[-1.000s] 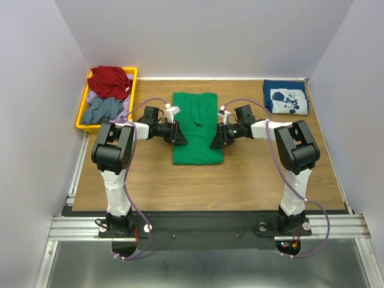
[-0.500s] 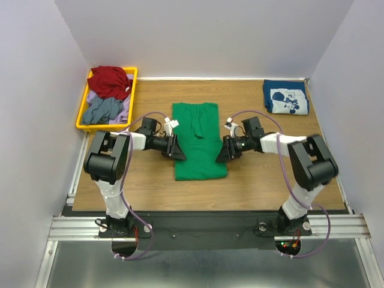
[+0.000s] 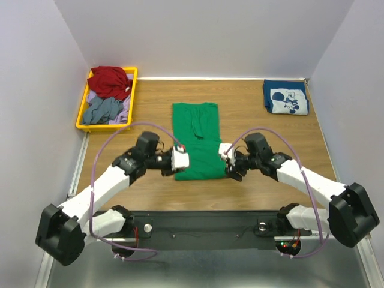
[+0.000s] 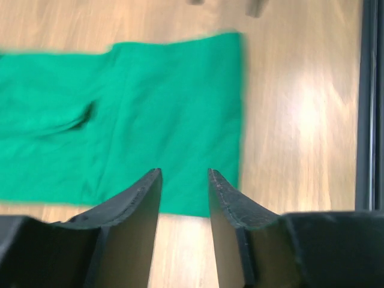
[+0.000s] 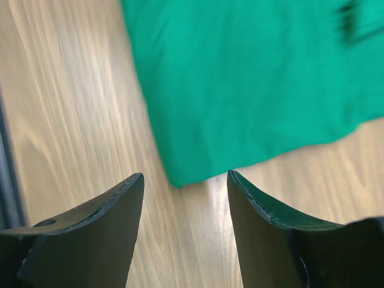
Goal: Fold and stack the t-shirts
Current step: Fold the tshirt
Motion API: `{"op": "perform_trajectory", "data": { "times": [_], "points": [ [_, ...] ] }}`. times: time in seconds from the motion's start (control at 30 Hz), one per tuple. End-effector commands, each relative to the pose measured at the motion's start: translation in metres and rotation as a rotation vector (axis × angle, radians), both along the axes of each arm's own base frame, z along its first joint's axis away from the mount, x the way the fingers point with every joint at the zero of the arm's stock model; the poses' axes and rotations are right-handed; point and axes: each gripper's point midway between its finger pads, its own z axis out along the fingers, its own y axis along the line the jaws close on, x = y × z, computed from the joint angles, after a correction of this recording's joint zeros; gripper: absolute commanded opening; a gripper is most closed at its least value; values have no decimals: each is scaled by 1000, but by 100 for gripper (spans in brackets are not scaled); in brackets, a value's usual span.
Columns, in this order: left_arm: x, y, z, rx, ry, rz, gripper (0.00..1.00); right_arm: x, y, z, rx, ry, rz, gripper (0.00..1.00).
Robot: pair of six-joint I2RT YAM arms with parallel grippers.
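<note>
I have both arms slung low and wide. Each elbow is pushed out toward its own near corner of the wooden table (image 3: 240,96), and the forearms angle inward to meet at the near end of the green t-shirt (image 3: 195,135). The shirt lies in the middle of the table as a long, narrow folded strip running away from the bases, with a sleeve folded over on top.

The left gripper (image 3: 180,159) sits at the shirt's near left corner, pointing across the cloth. On its wrist camera I see the two fingers (image 4: 141,198) parted by a narrow gap with nothing between them. Their tips line up over the shirt's edge, but I cannot tell whether they touch it.

The right gripper (image 3: 230,165) sits at the near right corner. Its wrist view shows the fingers (image 5: 114,210) spread wider and empty, over bare wood just short of the shirt's corner.

The navy blue t-shirt (image 3: 285,97) lies folded in the far right corner, white cartoon print up, well away from both arms. The yellow bin (image 3: 80,114) at the far left holds red, grey and lavender clothes.
</note>
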Motion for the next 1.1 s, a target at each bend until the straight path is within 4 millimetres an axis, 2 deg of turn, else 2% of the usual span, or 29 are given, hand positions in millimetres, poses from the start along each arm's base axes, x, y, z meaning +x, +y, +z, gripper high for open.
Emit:
{"op": "perform_trajectory", "data": {
  "times": [0.0,0.07,0.17,0.27,0.47,0.63,0.77,0.8,0.87,0.9,0.97,1.07],
  "points": [
    [-19,15,-56,214,-192,-59,49,7,0,-21,-142,-308,139,63],
    [-29,5,-58,214,-213,-87,50,0,7,-30,-155,-349,182,63],
    [-30,3,-69,244,-222,-80,50,-2,12,-38,-177,-390,212,63],
    [-31,0,-76,258,-247,-85,50,2,17,-37,-167,-444,222,62],
    [-41,2,-102,325,-244,-128,51,-8,12,-49,-191,-470,284,59],
    [-34,1,-113,359,-239,-117,51,-13,10,-64,-214,-460,331,56],
    [-35,7,-127,411,-223,-126,48,-20,9,-77,-230,-436,362,49],
    [-34,9,-129,421,-221,-120,47,-18,10,-77,-229,-441,357,44],
    [-36,8,-129,417,-211,-124,37,-16,11,-79,-229,-430,345,34],
    [-36,7,-126,408,-211,-118,31,-15,10,-81,-233,-421,334,22],
    [-37,5,-118,387,-219,-119,13,-13,13,-73,-213,-413,303,9],
    [-44,2,-107,369,-188,-148,0,-15,16,-57,-180,-386,272,1]
  ]
}}
